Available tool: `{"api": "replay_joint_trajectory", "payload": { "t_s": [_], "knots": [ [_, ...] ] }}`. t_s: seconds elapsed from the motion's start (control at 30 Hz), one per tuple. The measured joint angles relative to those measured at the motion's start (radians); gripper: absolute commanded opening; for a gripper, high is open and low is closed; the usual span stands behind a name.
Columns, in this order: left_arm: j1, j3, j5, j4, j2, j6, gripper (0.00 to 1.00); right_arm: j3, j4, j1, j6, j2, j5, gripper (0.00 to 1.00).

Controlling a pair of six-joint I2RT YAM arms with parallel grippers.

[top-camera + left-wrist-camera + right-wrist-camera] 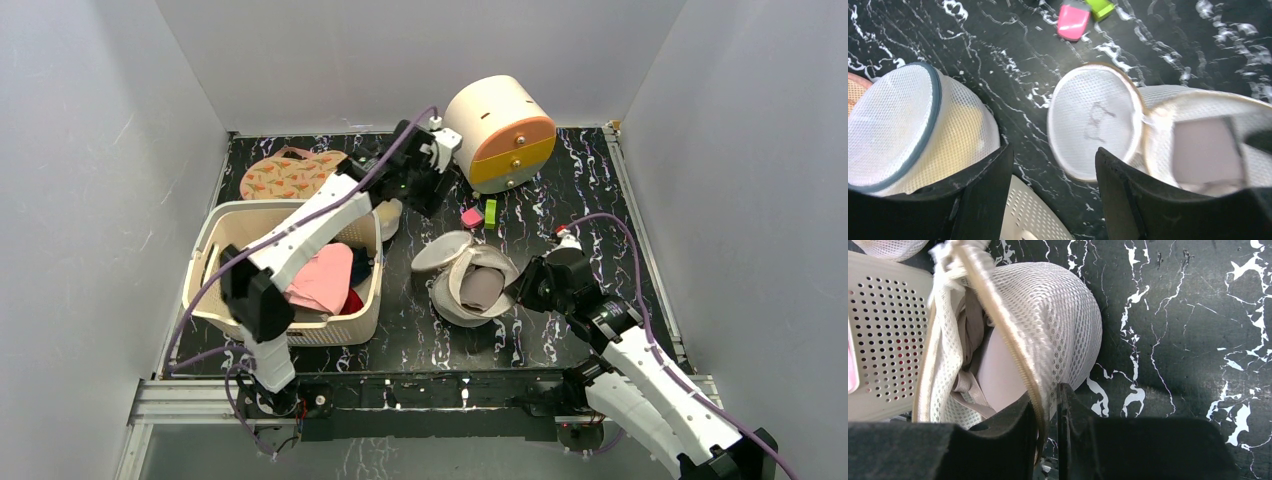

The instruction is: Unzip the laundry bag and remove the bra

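Observation:
The laundry bag [452,300] lies open in the middle of the table, its round lid [440,250] with the black bra drawing flipped back to the left. A taupe bra [482,288] sits inside it. My right gripper [518,287] is shut on the bag's zipped rim at its right side; the right wrist view shows the rim [1003,325] pinched in that gripper [1048,405], with the bra [998,370] just behind it. My left gripper [424,196] is open and empty, held above the table behind the bag. Its wrist view shows that gripper [1054,150] over the lid [1093,122] and the bra [1205,150].
A white perforated basket [215,235] with clothes stands at the left. Behind it lies a floral pouch [290,175]. A second white mesh tub with a dark rim [893,125] sits by the basket. A cream-and-orange drum [500,135] stands at the back. Pink [471,216] and green [490,211] blocks lie near it.

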Motion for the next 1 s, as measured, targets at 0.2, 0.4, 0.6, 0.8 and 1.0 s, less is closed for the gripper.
{"api": "replay_joint_trajectory", "payload": {
  "t_s": [0.2,0.4,0.6,0.8,1.0],
  "knots": [
    [-0.008,-0.224,0.139,0.140,-0.263,-0.084,0.58,-0.003,0.011,0.000,-0.013,-0.001,-0.020,0.17],
    [-0.165,-0.354,0.204,0.271,-0.303,-0.129,0.57,-0.012,0.025,0.000,-0.023,-0.005,-0.030,0.16],
    [-0.252,-0.444,0.212,0.379,-0.232,-0.180,0.59,-0.012,0.026,0.000,-0.025,-0.018,-0.041,0.16],
    [-0.243,-0.428,0.214,0.406,-0.156,-0.184,0.59,-0.012,0.026,0.000,-0.027,-0.026,-0.045,0.16],
    [-0.252,-0.427,0.216,0.433,-0.074,-0.198,0.56,-0.012,0.027,0.000,-0.027,-0.038,-0.045,0.16]
  ]
}}
